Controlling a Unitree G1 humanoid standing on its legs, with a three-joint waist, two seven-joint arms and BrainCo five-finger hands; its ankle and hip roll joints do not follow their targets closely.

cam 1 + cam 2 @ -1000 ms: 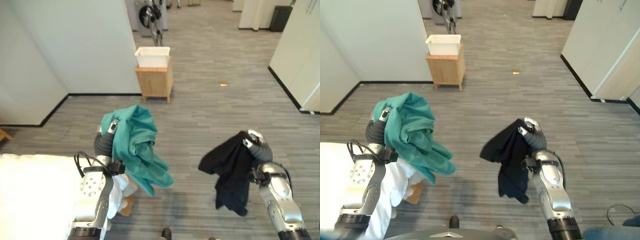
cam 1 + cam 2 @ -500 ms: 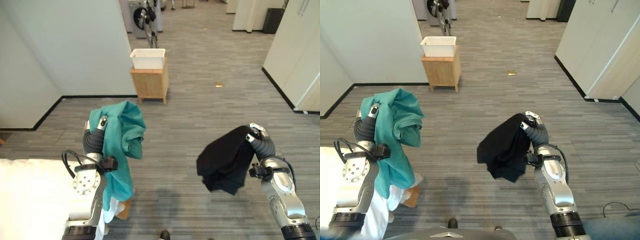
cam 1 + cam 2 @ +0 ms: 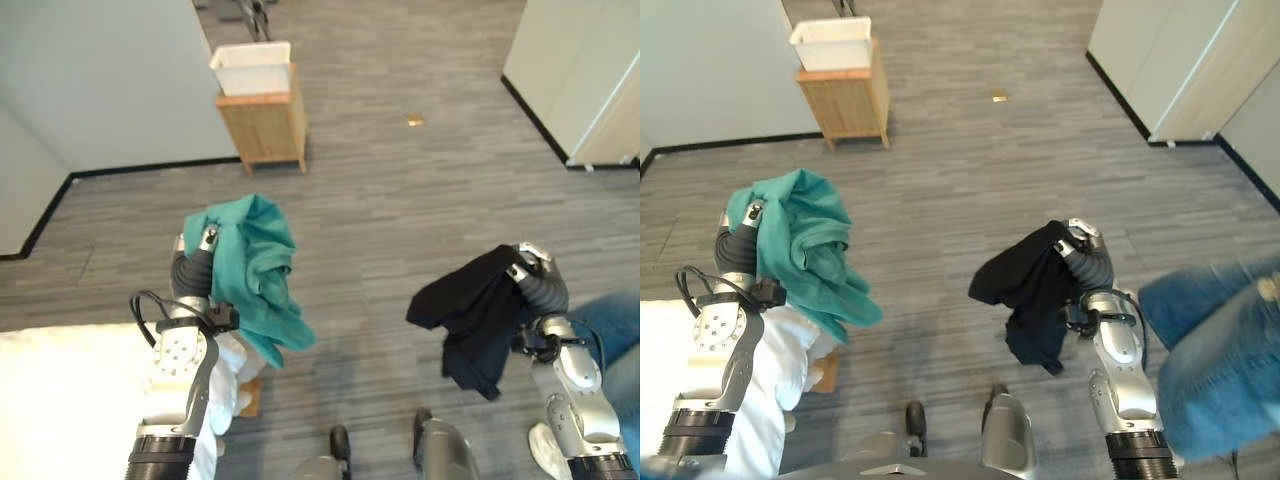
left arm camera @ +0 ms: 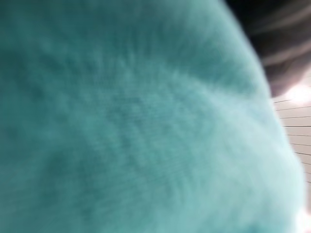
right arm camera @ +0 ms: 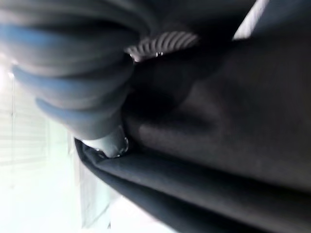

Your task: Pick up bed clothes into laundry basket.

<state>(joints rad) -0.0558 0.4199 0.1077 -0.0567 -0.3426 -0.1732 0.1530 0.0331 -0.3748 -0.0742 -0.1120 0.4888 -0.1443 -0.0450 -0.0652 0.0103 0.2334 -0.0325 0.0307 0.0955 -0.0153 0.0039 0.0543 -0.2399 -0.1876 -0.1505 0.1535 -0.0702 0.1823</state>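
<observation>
Both garments now hang lower – crumpled teal cloth (image 3: 255, 265) over left hand (image 3: 204, 243), limp black cloth (image 3: 478, 310) over right hand (image 3: 532, 262) – fingers partly visible, gripping the cloth.

Both silver-grey arms rise from the lower corners, wrists bent upward; the left hand (image 3: 204, 243) sits raised on the left, the right hand (image 3: 530, 262) raised on the right, well apart, each with its fingers partly visible, gripping draped cloth
</observation>
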